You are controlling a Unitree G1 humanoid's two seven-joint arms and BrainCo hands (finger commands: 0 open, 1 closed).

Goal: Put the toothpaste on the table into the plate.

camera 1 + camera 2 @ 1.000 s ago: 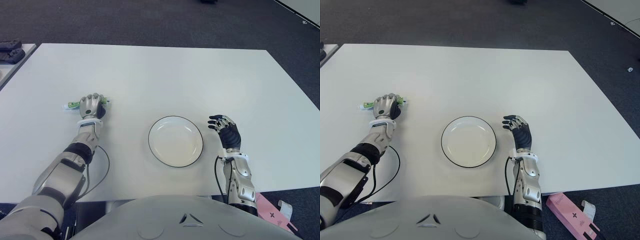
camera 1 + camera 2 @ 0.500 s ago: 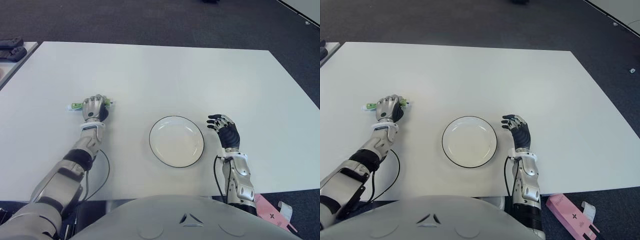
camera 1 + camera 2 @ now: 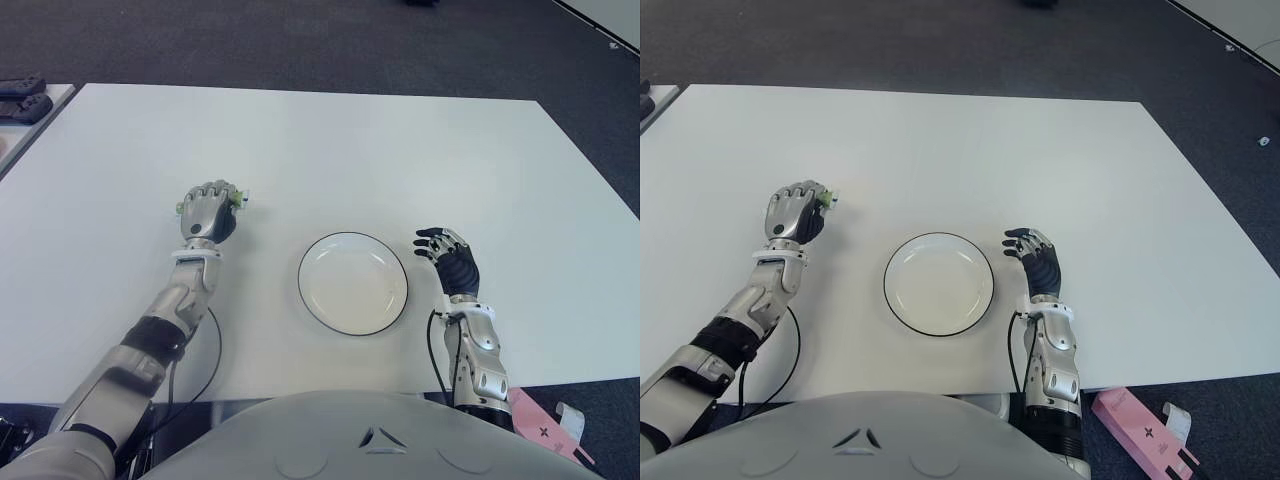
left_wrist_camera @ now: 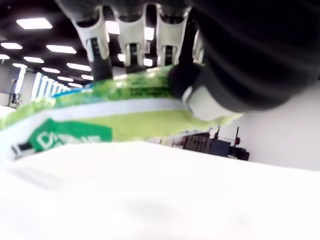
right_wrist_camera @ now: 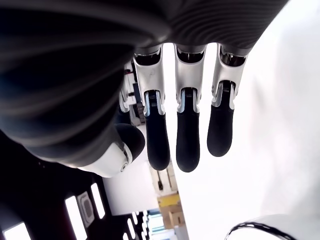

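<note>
Looking down on the white table [image 3: 330, 140], nearest the front edge is the right hand [image 3: 452, 262], just beside the plate's right rim and apart from it; in its wrist view the fingers [image 5: 187, 130] hang straight and relaxed with nothing between them and the thumb, so this hand is open and idle. The plate [image 3: 352, 283], white with a thin dark rim, sits near the middle of the front half of the tabletop and holds nothing. Farther back and toward the left edge is the left hand [image 3: 208, 212], its fingers curled into a fist around the toothpaste [image 3: 239, 199]; only the short ends of the tube poke out on either side of the fist. In the left wrist view the green and white tube [image 4: 95, 112] lies crosswise under the closed fingers [image 4: 131, 37] with the thumb pressed against it, the table surface close beneath, though whether the tube touches it cannot be told. Hand and tube lie well apart from the plate; the toothpaste is not yet in it
</note>
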